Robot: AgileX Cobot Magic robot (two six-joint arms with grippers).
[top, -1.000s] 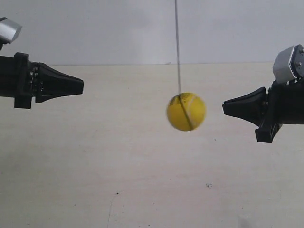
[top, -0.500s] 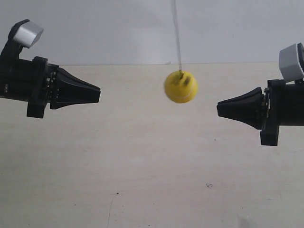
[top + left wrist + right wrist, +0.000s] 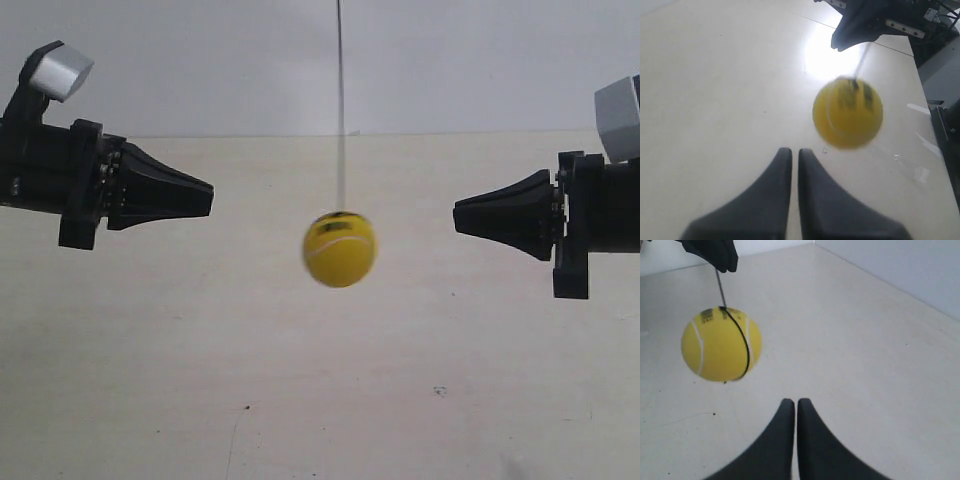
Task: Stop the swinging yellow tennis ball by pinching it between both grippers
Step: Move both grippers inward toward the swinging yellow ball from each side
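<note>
Ball notes: yellow tennis ball (image 3: 340, 249) is hung on string (image 3: 340, 100) between left pincer (image 3: 794, 151) and right pincer (image 3: 794, 402), touched by neither. Both pincers are seen closed, empty. Judged light, springy, felt-grippy, prone to roll off; opposite sides at mid-height should be pressed.

Table: a pale cream top (image 3: 300, 380) is seen filling the lower scene, matte and lightly scuffed.
Wall: a plain grey-white wall (image 3: 480, 60) is seen behind, met by the table's far edge.
Speck: a small dark speck (image 3: 438, 391) is spotted on the table.
Scratch: a thin faint line (image 3: 232, 440) is made out nearby on the table.
Glare: a bright patch (image 3: 825, 55) is caught on the table.
</note>
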